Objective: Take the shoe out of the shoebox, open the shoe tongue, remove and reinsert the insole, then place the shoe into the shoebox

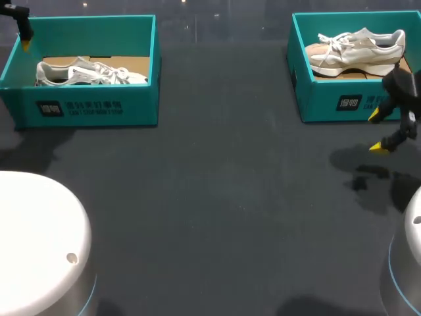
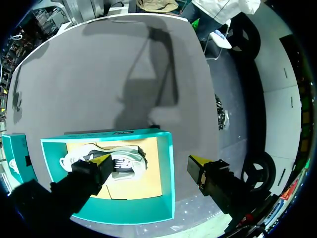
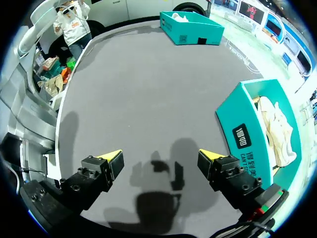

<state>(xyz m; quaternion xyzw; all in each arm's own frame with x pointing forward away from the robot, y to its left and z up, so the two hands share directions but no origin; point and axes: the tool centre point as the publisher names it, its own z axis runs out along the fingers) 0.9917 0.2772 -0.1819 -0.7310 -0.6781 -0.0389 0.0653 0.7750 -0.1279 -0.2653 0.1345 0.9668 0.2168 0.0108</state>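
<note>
Shoe [image 1: 355,47] lying lengthwise across right shoebox [image 1: 329,102], toe toward middle of table [image 1: 217,197]. Right gripper [image 1: 377,132] just before that box, fingers apart, empty. Left gripper [image 2: 149,161] spread wide above left shoebox [image 1: 92,108] with second shoe [image 1: 92,72].

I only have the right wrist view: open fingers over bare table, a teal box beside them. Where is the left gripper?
Observer: The left gripper hangs open above the left box, straddling one wall.
Operator: Is a shoe in it?
Observer: Yes, a white shoe lies inside, partly under the gripper.
Operator: Which way does the right shoe point?
Observer: In the head view its toe points toward the left box, with its heel at the opposite end.
</note>
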